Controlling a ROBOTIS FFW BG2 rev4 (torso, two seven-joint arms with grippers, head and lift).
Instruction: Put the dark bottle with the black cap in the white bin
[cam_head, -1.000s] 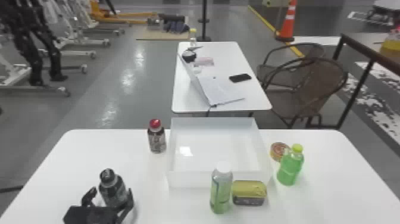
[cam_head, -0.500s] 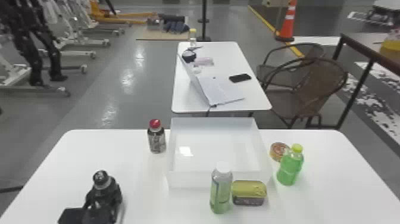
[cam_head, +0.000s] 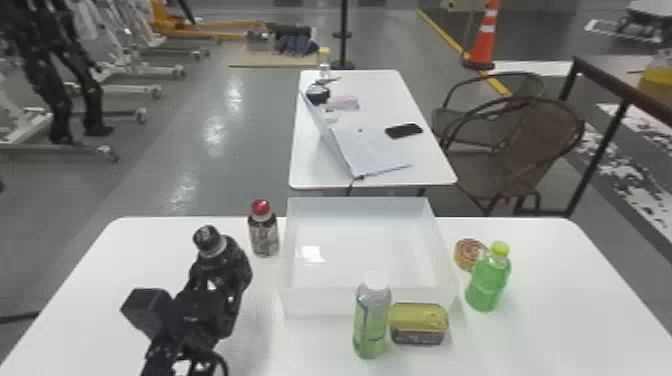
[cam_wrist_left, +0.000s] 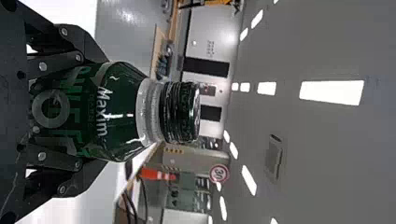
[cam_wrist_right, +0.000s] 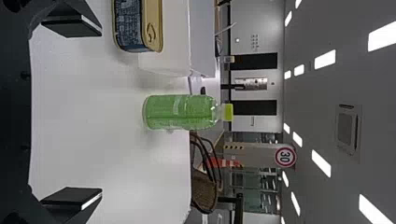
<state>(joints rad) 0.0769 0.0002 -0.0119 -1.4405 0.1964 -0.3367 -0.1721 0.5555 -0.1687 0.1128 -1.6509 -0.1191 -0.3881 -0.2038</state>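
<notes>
Head view puts the dark bottle with the black cap (cam_head: 207, 241) left of the white bin (cam_head: 320, 301), over the desk (cam_head: 550, 310); its base is hidden, so we cannot tell how high it sits. Our left gripper (cam_wrist_left: 103, 111) is clamped around its body below the shoulder, one finger on either side. Our right gripper (cam_wrist_right: 100, 112) is empty, fingers spread wide, facing the green bottle (cam_wrist_right: 180, 112).

We judge the dark bottle fairly stiff and not fragile, its smooth, glossy sides liable to slip; whether it is full we cannot tell, so we would allow for some weight. The body is the right place to hold, better than the narrow neck or the cap. We should keep that grip firm, give the red-capped bottle (cam_head: 263, 232) room, clear the bin's wall and lower it base first.
</notes>
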